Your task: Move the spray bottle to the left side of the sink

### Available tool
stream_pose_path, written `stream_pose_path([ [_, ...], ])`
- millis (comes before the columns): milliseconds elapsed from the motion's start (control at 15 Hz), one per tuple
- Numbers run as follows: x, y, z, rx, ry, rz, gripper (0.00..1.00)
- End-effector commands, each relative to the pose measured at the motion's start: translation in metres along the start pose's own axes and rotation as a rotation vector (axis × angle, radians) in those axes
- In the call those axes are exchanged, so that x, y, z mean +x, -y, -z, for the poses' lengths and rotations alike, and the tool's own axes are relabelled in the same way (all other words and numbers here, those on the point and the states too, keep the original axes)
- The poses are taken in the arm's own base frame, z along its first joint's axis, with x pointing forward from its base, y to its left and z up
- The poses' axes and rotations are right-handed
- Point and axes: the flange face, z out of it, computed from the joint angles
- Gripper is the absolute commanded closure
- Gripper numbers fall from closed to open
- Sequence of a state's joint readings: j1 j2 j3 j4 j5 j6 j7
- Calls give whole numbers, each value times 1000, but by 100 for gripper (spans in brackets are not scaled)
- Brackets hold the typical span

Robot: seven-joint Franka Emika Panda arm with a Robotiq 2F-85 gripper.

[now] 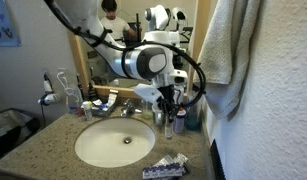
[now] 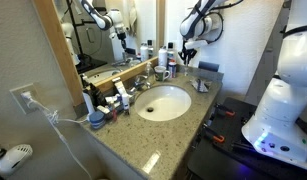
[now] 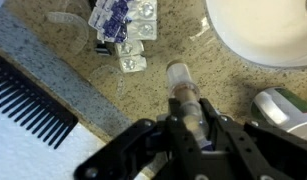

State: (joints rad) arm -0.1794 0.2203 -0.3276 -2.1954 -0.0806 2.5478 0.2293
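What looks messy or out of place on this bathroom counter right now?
Only mild clutter: several blister packs lie strewn at odd angles in a loose heap on the countertop beside the sink. Nothing looks spilled or broken.

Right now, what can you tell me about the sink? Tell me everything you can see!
The sink is an oval white bowl, smooth like porcelain, sunk into a speckled brown-grey stone counter. A small round drain sits in its middle, and a shiny metal tap stands behind it. Nothing lies inside it. The wrist view catches only its curved edge.
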Motion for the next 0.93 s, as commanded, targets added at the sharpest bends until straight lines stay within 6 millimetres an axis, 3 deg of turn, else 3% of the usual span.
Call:
stream_pose_path([
  [0,-22,30,46,-13,41,76,92],
  [333,-59,87,74,-38,68,235,92],
  [867,-125,176,53,-22,120,485,92],
])
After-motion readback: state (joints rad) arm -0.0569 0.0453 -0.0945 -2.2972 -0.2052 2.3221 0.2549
